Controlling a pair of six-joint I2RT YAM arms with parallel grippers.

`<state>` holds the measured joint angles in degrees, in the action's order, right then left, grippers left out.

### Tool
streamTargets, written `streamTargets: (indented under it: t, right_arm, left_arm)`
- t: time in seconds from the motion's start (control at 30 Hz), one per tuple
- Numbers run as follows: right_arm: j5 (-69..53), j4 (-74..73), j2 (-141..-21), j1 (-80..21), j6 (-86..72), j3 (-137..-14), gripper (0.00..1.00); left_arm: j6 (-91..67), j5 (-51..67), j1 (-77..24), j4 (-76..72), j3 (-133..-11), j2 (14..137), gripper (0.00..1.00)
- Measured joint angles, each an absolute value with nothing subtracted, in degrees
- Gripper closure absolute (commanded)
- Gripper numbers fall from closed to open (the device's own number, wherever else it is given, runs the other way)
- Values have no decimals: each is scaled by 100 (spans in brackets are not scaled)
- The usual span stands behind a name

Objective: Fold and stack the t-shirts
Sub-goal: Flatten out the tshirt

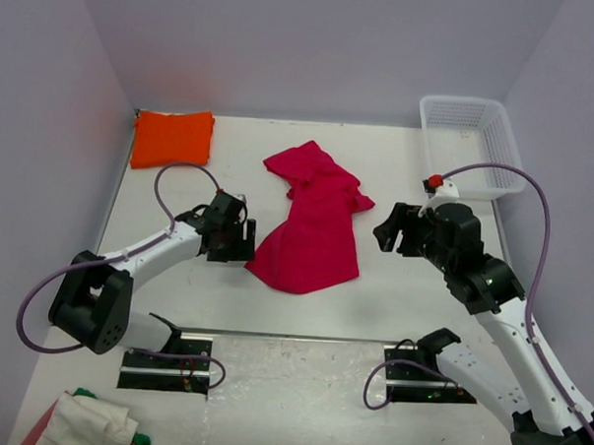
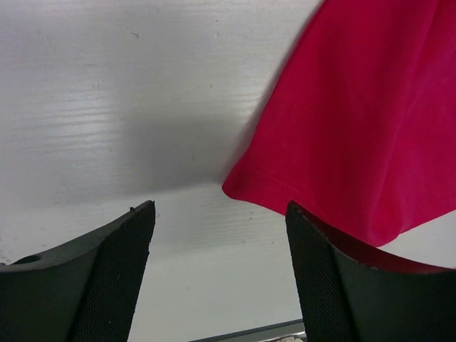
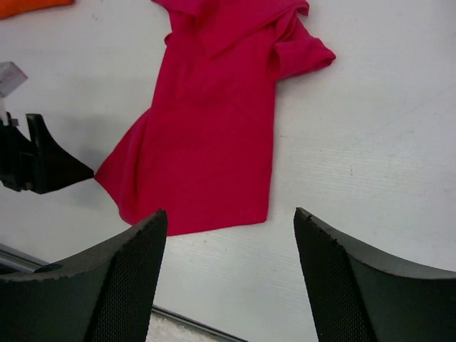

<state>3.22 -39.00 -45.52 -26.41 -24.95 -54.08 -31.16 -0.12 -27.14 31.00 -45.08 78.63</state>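
Bright orange folded cloth t-shirt [image 1: 171, 138] lies well to the left of, and beyond, the crimson-red short-sleeved cloth t-shirt [image 1: 312, 228]. Left gripper [image 2: 221, 208] sits just beside the red shirt's lower left hem, jaws apart, holding nothing. Red shirt lies unfolded, upper part bunched. Right gripper [image 3: 231, 214] stands near its right side, jaws apart, empty. White plastic mesh basket [image 1: 471, 141] sits further right, beyond.

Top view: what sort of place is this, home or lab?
Probably a lab test cell, not a home: plain partition walls box in a white table, the left arm and right arm are bolted at its near edge, and a crimson t-shirt lies between them.
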Motion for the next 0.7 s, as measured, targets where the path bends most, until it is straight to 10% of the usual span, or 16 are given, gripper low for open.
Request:
streamTargets:
  t: [0.33, 0.7]
  right_arm:
    - [325, -3955, -4032, -2641, -2495, -5507, 31]
    - [325, -3968, -3970, -2641, -2495, -5505, 31]
  left_arm:
    - [-3260, 45, -2714, 2893, -4508, 8101, 47]
    - [-3343, 91, -2788, 2733, -4508, 8589, 48]
